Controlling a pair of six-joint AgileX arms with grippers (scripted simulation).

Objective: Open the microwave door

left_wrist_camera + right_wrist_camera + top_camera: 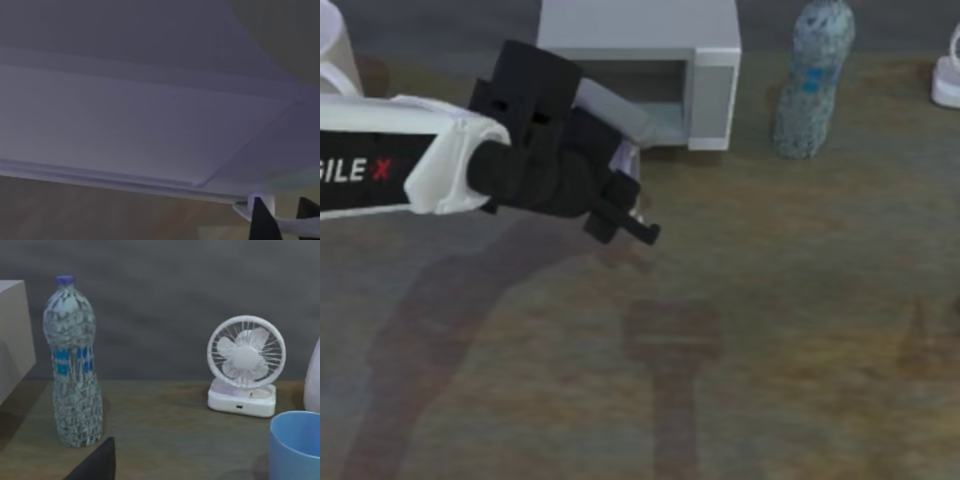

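The microwave [640,30] stands at the back middle of the table, its cavity showing. The microwave door [610,108] is swung out toward the left front, partly hidden under my left arm. My left gripper [626,200] is shut on the door's white handle [628,160] at the door's free edge. In the left wrist view the pale door panel [150,120] fills the frame. A dark fingertip [262,222] stands on each side of the white handle [292,226], by the left gripper [285,220]. My right gripper does not show in the top view.
A water bottle [810,80] [74,365] stands right of the microwave. A small white fan [245,365] [948,75] is at the back right, with a blue cup [295,445] nearer. A white object [335,50] sits at the back left corner.
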